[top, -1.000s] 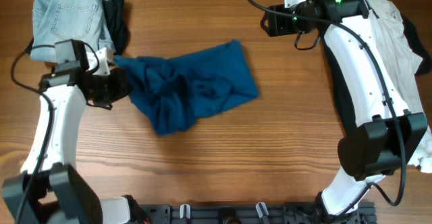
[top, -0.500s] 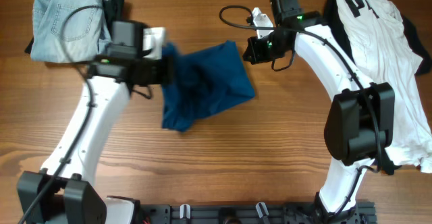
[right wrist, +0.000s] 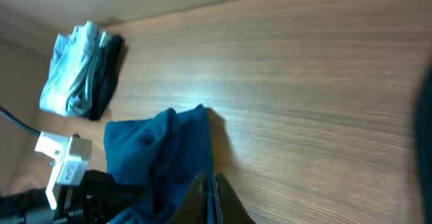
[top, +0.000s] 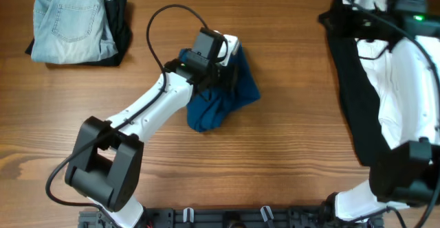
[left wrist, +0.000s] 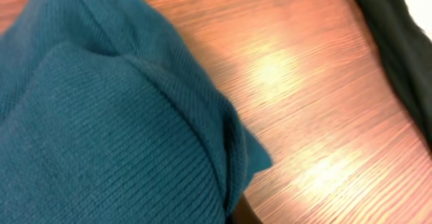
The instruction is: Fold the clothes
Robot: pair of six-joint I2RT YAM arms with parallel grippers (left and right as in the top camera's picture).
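The dark-blue shirt [top: 223,97] lies bunched in a small heap at the table's middle. My left gripper [top: 225,77] sits on its top edge, shut on the fabric. In the left wrist view the shirt's blue knit [left wrist: 101,129] fills most of the frame and hides the fingers. My right gripper [top: 326,18] hangs at the far right corner, well apart from the shirt. Its fingers are pressed together with nothing in them [right wrist: 208,197]. The right wrist view looks across the table at the shirt [right wrist: 162,150].
Folded pale jeans [top: 72,18] lie on a black piece [top: 118,22] at the far left corner. A black garment [top: 347,97] lies along the right side under the right arm, and its edge [left wrist: 398,42] also shows in the left wrist view. Bare wood [top: 289,152] lies between.
My left gripper has dragged the blue shirt to the right, and the shirt has bunched smaller. My right gripper has shut and drawn back from the shirt's right edge to the far right corner.
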